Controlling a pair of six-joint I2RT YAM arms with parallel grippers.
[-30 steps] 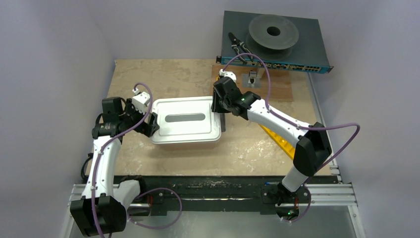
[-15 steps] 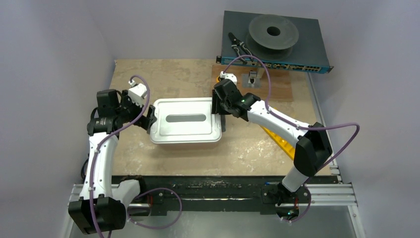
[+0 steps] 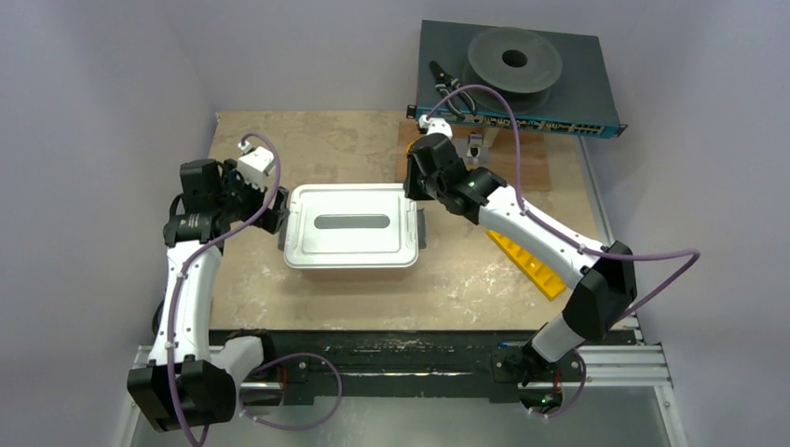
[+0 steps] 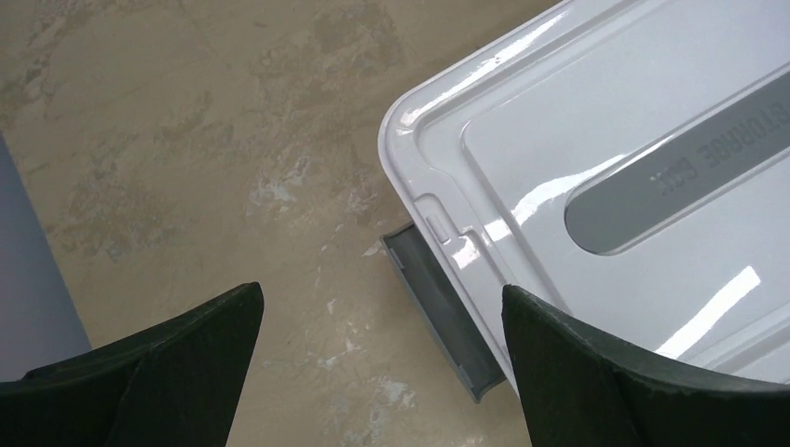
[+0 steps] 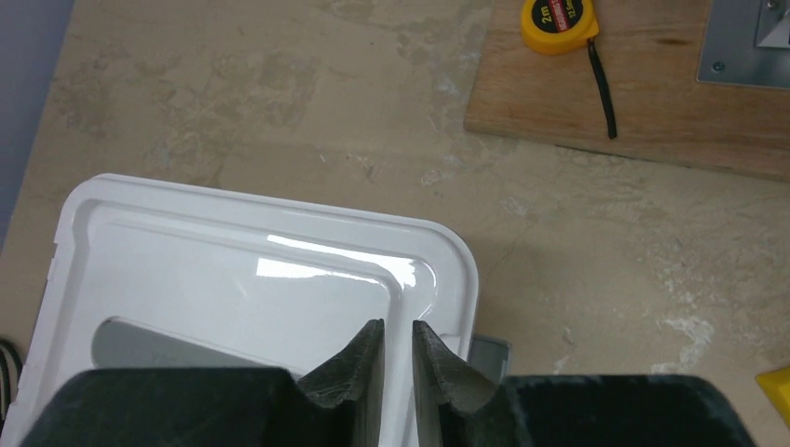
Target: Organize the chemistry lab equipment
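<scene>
A white lidded box (image 3: 349,223) sits mid-table, its lid on. My left gripper (image 3: 278,216) hovers just off the box's left end, wide open and empty; its wrist view shows the lid corner (image 4: 578,140) and a grey side latch (image 4: 438,307) beside the left gripper (image 4: 382,293). My right gripper (image 3: 415,194) hangs over the lid's (image 5: 233,270) right end. The right gripper (image 5: 398,326) has its jaws drawn almost together with nothing between them. A yellow rack (image 3: 526,256) lies on the table under the right forearm. Bottle, tubes and sticks are out of view.
A wooden board (image 5: 671,102) at the back carries a yellow tape measure (image 5: 559,23) and a metal bracket (image 3: 475,147). Behind it a dark device (image 3: 578,93) holds a black spool (image 3: 514,58) and pliers (image 3: 445,82). Grey walls close in on both sides.
My left gripper has risen and shifted slightly toward the back, still near the box end. My right gripper has risen and its jaws have narrowed; the right elbow has swung right.
</scene>
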